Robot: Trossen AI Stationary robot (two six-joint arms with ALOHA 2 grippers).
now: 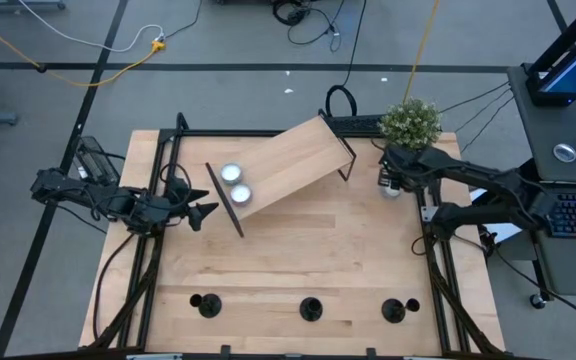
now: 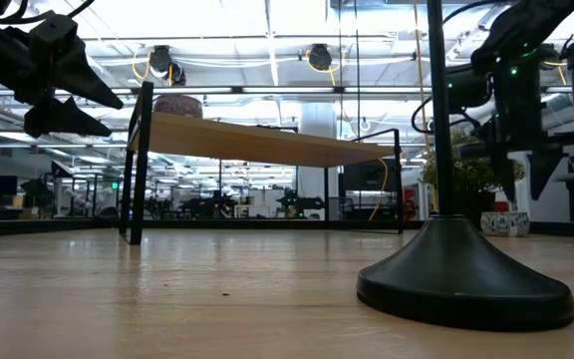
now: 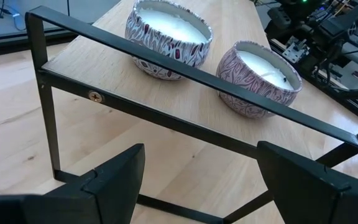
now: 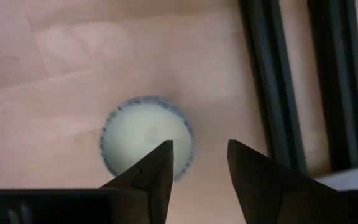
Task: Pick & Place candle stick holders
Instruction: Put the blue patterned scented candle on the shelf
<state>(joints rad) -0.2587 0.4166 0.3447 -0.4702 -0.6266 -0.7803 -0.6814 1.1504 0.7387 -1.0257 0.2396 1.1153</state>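
Note:
Three black candle stick holders (image 1: pixel 208 305) (image 1: pixel 311 309) (image 1: pixel 398 311) stand on their round bases in a row along the table's near edge. The low view shows one base and stem close up (image 2: pixel 463 269). My right gripper (image 4: pixel 201 155) points down at the far right of the table, open. It hovers over a round white candle tin (image 4: pixel 135 140) that sits on the wood, and its fingers are clear of the tin. My left gripper (image 3: pixel 197 162) is open at the table's left, facing the shelf's end frame, and holds nothing.
A tilted wooden shelf on a black frame (image 1: pixel 288 165) spans the table's far middle, with two patterned candle tins (image 3: pixel 166 37) (image 3: pixel 260 78) on it. A potted plant (image 1: pixel 410 122) stands at the far right corner. Black rails (image 4: pixel 278 81) run beside the right gripper.

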